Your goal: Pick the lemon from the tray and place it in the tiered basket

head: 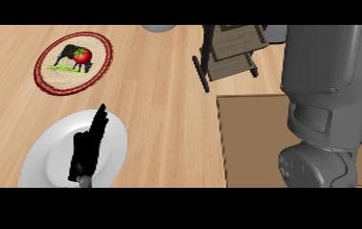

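Note:
The brown tray [247, 142] lies at the lower right, and my grey right forearm [322, 94] covers much of it. No lemon shows anywhere. The tiered basket [230, 53], a dark frame with wooden shelves, stands at the top centre-right. The right forearm runs up past the basket's right side and leaves the view at the top, so the right hand is hidden. My left hand [88, 146] rests open with straight fingers over the white plate [42, 161] at the lower left.
A round woven mat [60, 77] with a cow picture lies at the upper left, with a red tomato [83, 56] on it. A grey rounded object [159, 28] peeks in at the top edge. Bare wooden counter [163, 108] lies between the plate and the tray.

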Robot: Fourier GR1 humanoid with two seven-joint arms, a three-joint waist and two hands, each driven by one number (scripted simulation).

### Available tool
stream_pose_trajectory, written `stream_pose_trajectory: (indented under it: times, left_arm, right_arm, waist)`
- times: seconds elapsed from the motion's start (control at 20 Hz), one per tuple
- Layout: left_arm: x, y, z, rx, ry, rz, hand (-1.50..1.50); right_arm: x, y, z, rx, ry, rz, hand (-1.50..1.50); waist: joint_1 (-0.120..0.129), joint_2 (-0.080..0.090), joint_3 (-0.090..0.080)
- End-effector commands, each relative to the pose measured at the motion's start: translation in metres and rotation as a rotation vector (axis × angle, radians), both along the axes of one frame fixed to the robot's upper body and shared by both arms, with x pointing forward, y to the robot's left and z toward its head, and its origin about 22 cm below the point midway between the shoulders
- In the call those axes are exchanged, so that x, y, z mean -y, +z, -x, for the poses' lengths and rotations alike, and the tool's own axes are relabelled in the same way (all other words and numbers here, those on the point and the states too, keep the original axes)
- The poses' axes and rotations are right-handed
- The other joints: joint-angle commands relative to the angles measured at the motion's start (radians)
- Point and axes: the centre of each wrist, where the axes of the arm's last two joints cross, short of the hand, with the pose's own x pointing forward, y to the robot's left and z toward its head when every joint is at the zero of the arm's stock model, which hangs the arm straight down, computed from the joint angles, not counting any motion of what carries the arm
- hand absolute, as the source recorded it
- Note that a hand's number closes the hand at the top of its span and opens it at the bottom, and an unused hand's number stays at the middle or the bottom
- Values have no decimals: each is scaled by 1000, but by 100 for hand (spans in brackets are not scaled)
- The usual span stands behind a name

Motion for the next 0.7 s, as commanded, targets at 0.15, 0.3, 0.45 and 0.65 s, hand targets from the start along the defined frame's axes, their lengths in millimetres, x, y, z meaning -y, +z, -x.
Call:
stream_pose_trajectory:
  times: [0.15,0.3,0.45,0.65]
  left_arm:
    - [-14,-5,13,-1,46,-1,0]
    - [-10,-10,9,-39,52,-7,0]
    - [-20,-8,20,-26,70,-11,0]
    - [-11,-6,15,-57,69,4,0]
  right_arm:
    - [14,30,33,193,-322,-14,-150]
    - [10,49,61,246,-397,-68,-150]
    - [17,64,97,266,-433,-87,-150]
    - [28,64,136,270,-464,-94,-150]
  waist:
    - [-42,-21,-1]
    - [-56,-27,-1]
    - [-55,-38,0]
    - [-80,-50,2]
